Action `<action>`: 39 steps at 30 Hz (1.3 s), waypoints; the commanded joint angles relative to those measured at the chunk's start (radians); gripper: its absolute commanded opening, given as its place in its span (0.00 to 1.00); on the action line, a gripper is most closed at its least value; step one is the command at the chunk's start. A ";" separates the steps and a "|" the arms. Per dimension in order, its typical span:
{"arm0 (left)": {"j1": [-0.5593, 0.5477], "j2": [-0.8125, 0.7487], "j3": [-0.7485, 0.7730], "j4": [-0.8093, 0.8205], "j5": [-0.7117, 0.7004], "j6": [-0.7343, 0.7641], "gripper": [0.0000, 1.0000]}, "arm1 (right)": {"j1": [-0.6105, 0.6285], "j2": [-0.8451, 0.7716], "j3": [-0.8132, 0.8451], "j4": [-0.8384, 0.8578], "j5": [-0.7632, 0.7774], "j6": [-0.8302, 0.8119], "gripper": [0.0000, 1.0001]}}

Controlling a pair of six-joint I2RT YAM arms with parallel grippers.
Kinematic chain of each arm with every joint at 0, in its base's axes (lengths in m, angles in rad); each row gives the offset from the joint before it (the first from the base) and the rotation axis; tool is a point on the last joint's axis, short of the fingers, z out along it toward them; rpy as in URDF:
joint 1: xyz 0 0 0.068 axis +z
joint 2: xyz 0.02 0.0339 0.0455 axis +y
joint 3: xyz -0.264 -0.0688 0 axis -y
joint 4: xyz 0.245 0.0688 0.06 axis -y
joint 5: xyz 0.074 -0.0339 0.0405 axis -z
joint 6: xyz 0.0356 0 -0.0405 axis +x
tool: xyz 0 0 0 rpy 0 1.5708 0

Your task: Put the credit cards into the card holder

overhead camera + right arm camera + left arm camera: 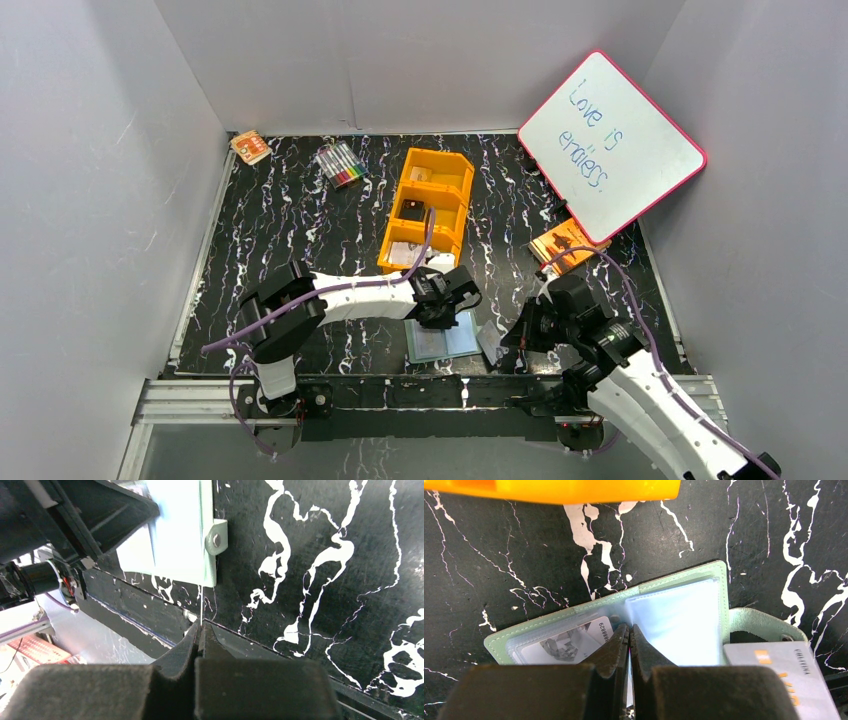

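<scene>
The card holder [674,622] lies open on the black marbled mat, sage-green edge outside and pale blue clear pockets inside. One credit card [566,644] sits in its left pocket. My left gripper [629,626] is shut at the holder's middle fold, with a thin clear pocket leaf pinched between its fingers. A grey credit card [781,672] with an orange chip hangs by the holder's right edge, next to the snap tab [764,622]. My right gripper [200,625] is shut on that card [201,605], seen edge-on as a thin white line just short of the card holder [175,540].
An orange three-compartment tray [428,208] stands just behind the card holder [440,342]. A pink-rimmed whiteboard [610,145] leans at the back right over an orange packet [565,245]. Markers [340,163] and a small orange box [250,147] lie at the back left. Grey walls enclose the mat.
</scene>
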 commanded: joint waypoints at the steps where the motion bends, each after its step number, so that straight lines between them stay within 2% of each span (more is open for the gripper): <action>1: -0.003 0.049 -0.068 -0.075 0.016 0.000 0.00 | 0.001 -0.057 0.039 0.033 0.060 0.001 0.00; 16: -0.008 0.035 -0.083 -0.047 0.036 0.007 0.00 | 0.000 0.016 0.025 0.192 0.033 -0.005 0.00; 39: -0.010 0.037 -0.080 -0.045 0.040 0.010 0.00 | 0.002 0.109 -0.060 0.222 0.005 -0.010 0.00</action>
